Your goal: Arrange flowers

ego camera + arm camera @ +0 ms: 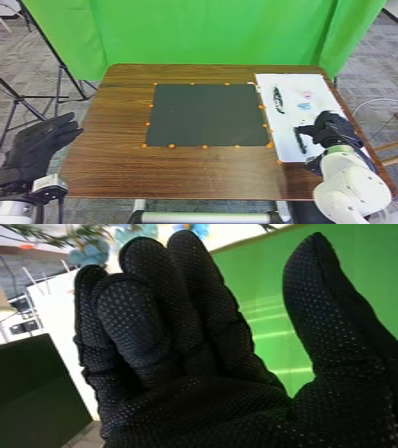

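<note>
One slender sprig (pixel 278 100) lies right of the frame's centre, its long axis running nearly top to bottom; right hand (pixel 333 131), lower right, and left hand (pixel 37 142), far left, spread loosely.

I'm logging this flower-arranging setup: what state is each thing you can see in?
Black-gloved right hand: open, holding nothing
Black-gloved left hand: open
Small pink flower: lying down
Small light-blue flower: lying down
White rectangular sheet: flat
Dark square mat: flat
Green fabric backdrop: hanging
</note>
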Controlling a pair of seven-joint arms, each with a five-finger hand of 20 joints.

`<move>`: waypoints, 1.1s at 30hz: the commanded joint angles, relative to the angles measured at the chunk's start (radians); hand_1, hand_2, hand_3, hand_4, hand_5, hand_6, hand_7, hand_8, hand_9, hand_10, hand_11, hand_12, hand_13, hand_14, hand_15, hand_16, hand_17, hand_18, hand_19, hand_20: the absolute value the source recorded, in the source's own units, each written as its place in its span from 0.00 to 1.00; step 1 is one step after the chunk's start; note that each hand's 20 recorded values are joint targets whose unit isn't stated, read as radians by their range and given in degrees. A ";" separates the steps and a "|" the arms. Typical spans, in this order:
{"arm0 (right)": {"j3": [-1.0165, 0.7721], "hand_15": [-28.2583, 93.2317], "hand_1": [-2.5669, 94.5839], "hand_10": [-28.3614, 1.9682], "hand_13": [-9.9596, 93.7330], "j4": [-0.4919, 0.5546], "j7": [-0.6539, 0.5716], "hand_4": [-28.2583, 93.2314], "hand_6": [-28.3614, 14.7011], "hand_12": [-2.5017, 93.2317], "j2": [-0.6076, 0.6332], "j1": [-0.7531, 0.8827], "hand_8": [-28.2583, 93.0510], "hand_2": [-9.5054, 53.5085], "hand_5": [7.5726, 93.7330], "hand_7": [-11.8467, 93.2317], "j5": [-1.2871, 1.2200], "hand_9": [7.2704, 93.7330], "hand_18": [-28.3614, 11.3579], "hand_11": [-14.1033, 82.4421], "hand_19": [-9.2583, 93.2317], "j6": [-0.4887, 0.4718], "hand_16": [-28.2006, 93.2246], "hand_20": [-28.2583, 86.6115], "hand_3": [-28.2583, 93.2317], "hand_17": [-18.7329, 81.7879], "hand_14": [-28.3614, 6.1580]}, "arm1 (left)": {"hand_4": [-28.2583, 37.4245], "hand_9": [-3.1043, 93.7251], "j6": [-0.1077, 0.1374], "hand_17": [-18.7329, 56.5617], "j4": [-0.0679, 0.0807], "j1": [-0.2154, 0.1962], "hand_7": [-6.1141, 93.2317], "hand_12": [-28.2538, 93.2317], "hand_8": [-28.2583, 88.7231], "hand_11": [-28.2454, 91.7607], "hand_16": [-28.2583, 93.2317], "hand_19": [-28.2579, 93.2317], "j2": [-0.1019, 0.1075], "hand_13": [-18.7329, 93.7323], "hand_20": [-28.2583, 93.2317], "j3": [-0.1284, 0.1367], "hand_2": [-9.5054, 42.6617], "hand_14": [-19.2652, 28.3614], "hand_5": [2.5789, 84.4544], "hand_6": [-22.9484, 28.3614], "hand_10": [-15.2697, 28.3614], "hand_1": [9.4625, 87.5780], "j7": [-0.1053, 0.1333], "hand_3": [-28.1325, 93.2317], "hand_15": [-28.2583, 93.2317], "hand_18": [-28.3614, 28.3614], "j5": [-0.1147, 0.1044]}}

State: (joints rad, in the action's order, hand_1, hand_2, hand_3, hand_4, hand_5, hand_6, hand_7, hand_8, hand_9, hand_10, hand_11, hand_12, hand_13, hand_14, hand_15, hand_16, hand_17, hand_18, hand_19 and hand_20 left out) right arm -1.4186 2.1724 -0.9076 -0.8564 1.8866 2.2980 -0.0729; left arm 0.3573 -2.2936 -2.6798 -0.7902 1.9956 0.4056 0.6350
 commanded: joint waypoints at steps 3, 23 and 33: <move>0.033 0.86 0.32 0.12 0.68 -0.036 -0.024 0.06 0.37 0.27 -0.011 -0.012 0.16 0.15 0.69 0.37 0.031 0.69 0.00 0.60 0.97 -0.061 0.41 0.27 0.84 0.49 0.22 | 0.20 0.42 -0.013 0.12 0.001 0.004 0.20 0.30 0.17 0.52 0.14 0.70 -0.001 0.40 0.32 -0.006 0.29 0.98 0.52 0.71 0.85 0.22 -0.007 0.90 0.68 0.87 0.005; 0.072 0.86 0.34 0.12 0.68 -0.080 -0.044 0.06 0.38 0.27 -0.034 -0.003 0.16 0.13 0.71 0.37 0.072 0.70 0.00 0.60 0.98 -0.125 0.40 0.24 0.85 0.50 0.22 | 0.20 0.42 -0.034 0.12 -0.003 0.015 0.20 0.30 0.17 0.52 0.14 0.70 -0.024 0.40 0.32 0.000 0.29 0.98 0.52 0.71 0.85 0.23 -0.056 0.90 0.68 0.87 0.025; 0.128 0.86 0.35 0.12 0.68 -0.107 -0.045 0.06 0.38 0.27 -0.035 -0.047 0.16 0.12 0.71 0.37 0.093 0.70 0.00 0.60 0.99 -0.167 0.40 0.23 0.85 0.50 0.22 | 0.20 0.42 -0.038 0.12 -0.003 0.028 0.20 0.30 0.17 0.52 0.14 0.70 -0.031 0.40 0.32 -0.001 0.29 0.98 0.52 0.71 0.85 0.23 -0.071 0.90 0.68 0.87 0.029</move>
State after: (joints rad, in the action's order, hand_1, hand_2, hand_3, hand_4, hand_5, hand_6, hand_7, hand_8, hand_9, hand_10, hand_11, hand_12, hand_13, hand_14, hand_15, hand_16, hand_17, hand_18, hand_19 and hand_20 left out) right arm -1.3321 2.0934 -0.9429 -0.8880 1.8618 2.3644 -0.2014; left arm 0.3273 -2.2937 -2.6501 -0.8110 1.9933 0.3431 0.6585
